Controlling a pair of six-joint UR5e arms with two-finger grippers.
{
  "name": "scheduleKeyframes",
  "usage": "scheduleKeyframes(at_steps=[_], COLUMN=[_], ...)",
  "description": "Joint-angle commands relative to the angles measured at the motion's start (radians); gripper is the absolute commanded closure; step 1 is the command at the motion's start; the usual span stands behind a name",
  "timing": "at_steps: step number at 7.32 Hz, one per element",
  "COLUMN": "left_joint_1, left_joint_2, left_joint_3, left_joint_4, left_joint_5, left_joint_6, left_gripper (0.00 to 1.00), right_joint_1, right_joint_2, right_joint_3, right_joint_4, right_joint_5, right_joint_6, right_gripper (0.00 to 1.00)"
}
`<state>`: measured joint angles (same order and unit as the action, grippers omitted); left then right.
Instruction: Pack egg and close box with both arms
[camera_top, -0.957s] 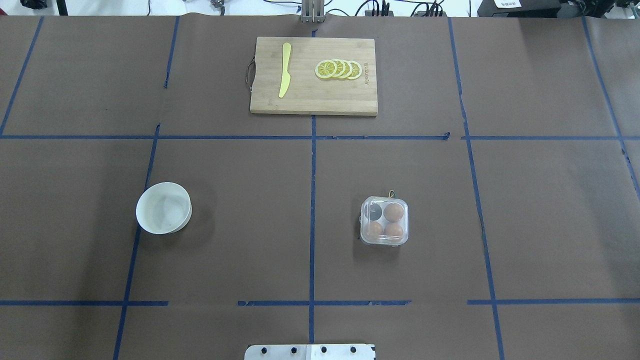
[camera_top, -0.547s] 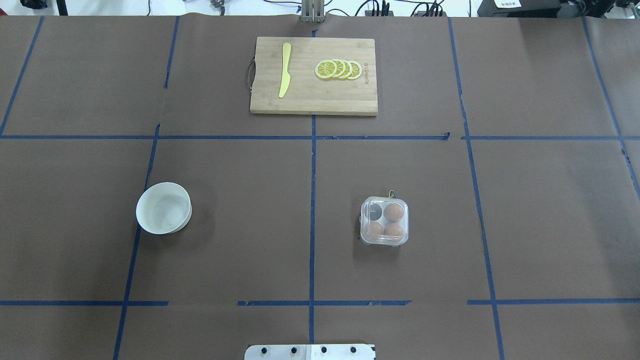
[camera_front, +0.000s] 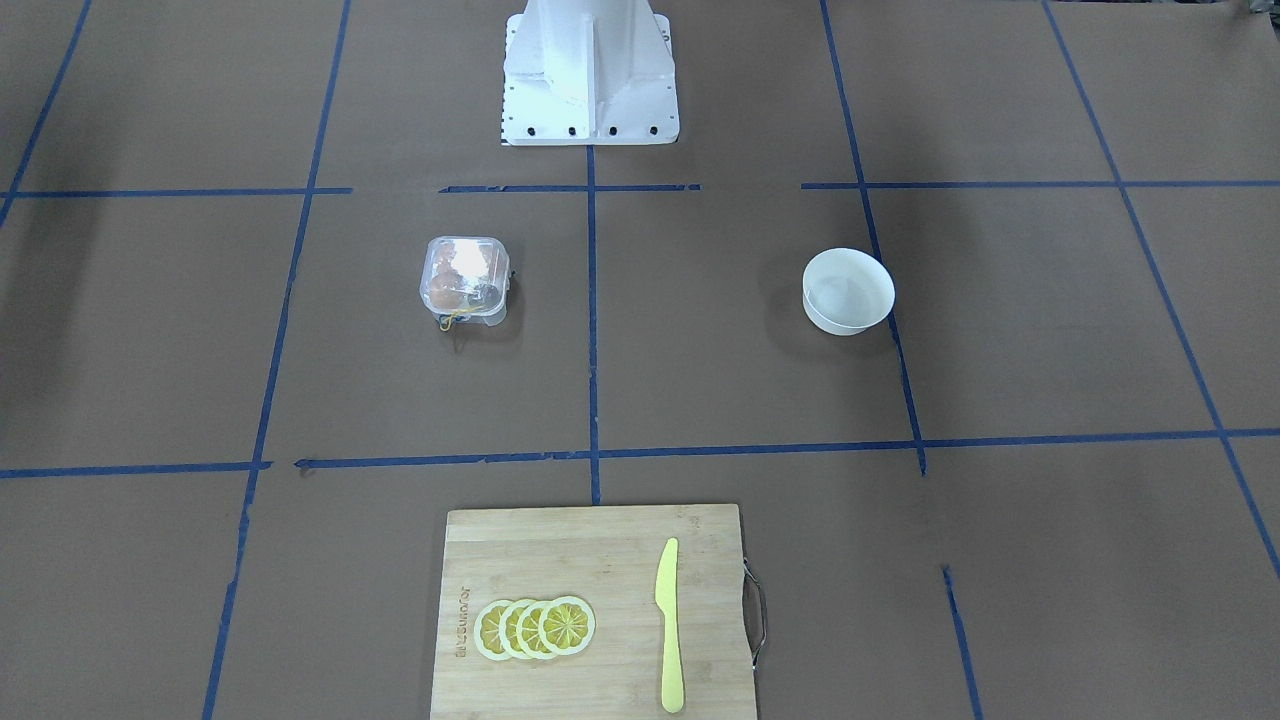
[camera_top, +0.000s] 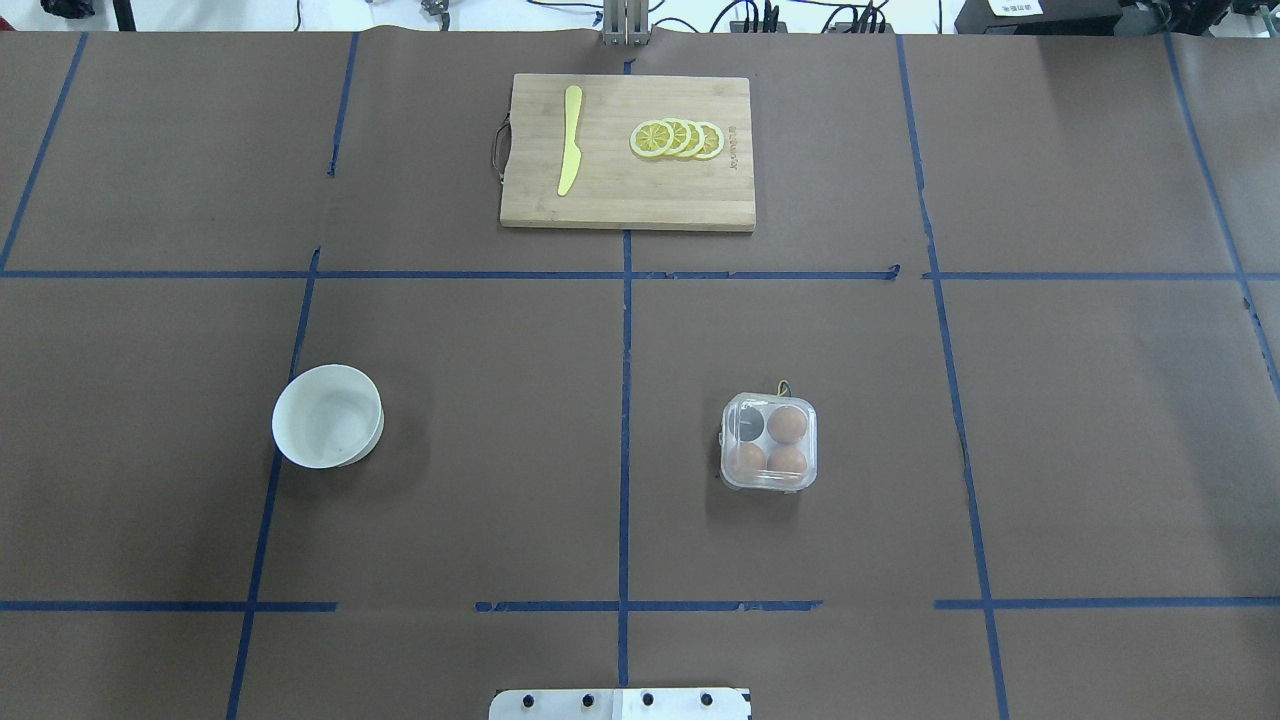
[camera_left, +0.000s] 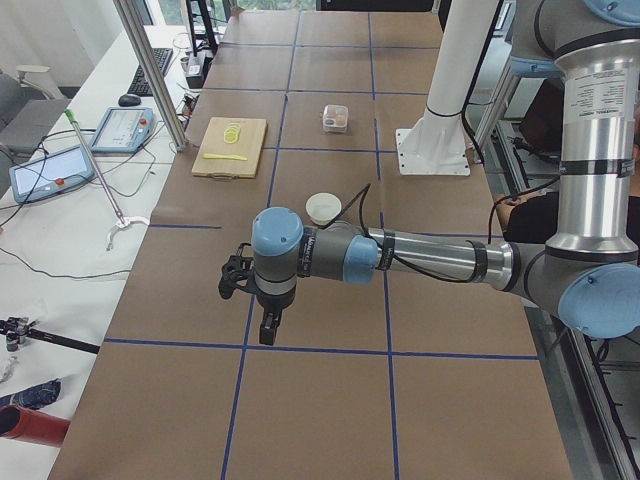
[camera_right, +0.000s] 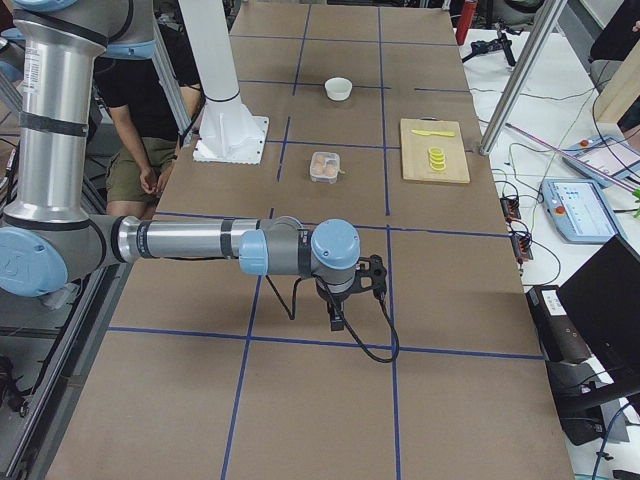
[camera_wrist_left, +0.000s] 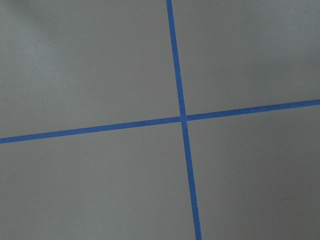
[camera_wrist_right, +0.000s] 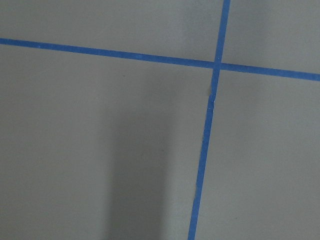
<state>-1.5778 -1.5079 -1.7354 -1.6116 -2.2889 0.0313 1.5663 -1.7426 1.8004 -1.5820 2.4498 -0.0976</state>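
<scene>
Because the left gripper (camera_left: 267, 335) and right gripper (camera_right: 336, 320) appear only in the side views, low over the table (camera_left: 330, 400), I cannot tell if their jaws are spread. The box (camera_top: 768, 441), right of centre in the overhead view, holds three eggs (camera_top: 787, 424). Its lid seems down, which would explain both grippers standing well off.
</scene>
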Motion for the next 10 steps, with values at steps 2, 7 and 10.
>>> scheduleKeyframes(at_steps=[2,7,10], left_joint_1=[0.012,0.013,0.013], left_joint_2=[0.005,0.018,0.008], left_joint_3=[0.020,0.020,0.013], left_joint_4=[-0.001,0.001,-0.002], left_joint_5=[-0.009,-0.011,-0.011], left_joint_6=[-0.001,-0.005,-0.005], left_gripper=[0.00,0.00,0.00], right_joint_1=[-0.037,-0.081,-0.081], right_joint_2=[0.001,0.001,0.001], right_joint_3=[-0.004,0.024,0.024], right_joint_4=[-0.001,0.000,0.004], right_joint_5=[-0.005,-0.005,-0.005], right_joint_6=[0.016,0.095,0.088], right_gripper=[0.00,0.00,0.00])
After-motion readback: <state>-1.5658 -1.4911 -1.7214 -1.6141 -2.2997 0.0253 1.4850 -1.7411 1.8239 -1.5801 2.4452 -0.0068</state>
